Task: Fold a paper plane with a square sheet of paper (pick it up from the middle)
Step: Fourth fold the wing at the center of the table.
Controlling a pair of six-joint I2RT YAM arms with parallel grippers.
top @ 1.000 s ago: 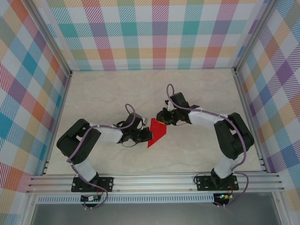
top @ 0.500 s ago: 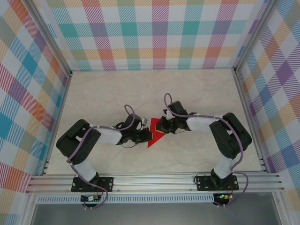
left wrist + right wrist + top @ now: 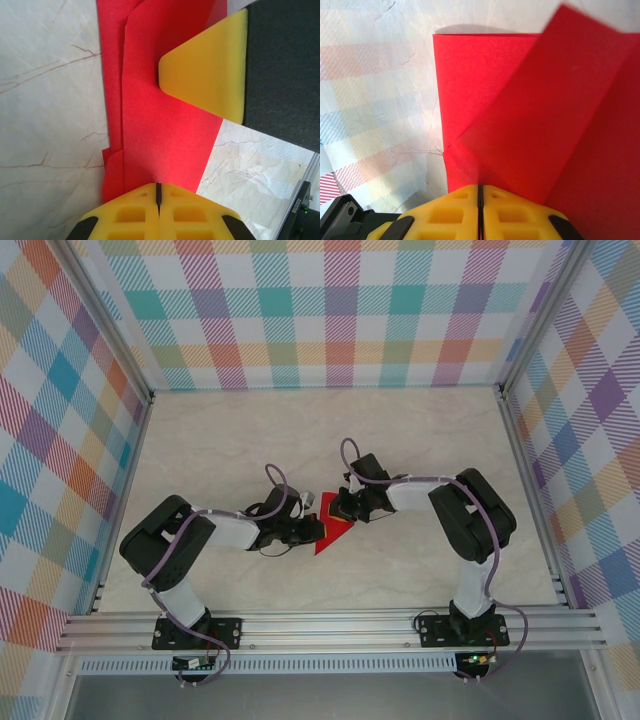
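Note:
The square sheet of paper (image 3: 338,534) is bright red and partly folded, lying mid-table between both arms. In the left wrist view the paper (image 3: 160,125) lies in flat overlapping layers. My left gripper (image 3: 158,186) is shut, with its tips on the paper's near edge. A yellow finger (image 3: 210,70) of the right gripper rests on the far part. In the right wrist view a flap of the paper (image 3: 545,115) lies folded over under my right gripper (image 3: 480,187), which is shut and pressing down on it. From above, the left gripper (image 3: 316,530) and right gripper (image 3: 337,512) nearly meet over the paper.
The marble-look table (image 3: 250,440) is enclosed by plaid walls (image 3: 60,440) on the left, back and right. An aluminium rail (image 3: 330,625) runs along the near edge by the arm bases. The right arm's elbow (image 3: 470,510) is bent well inward.
My right gripper has moved down onto the folded paper, closing a little further. Less red now shows from above. The left gripper has stayed put, shut.

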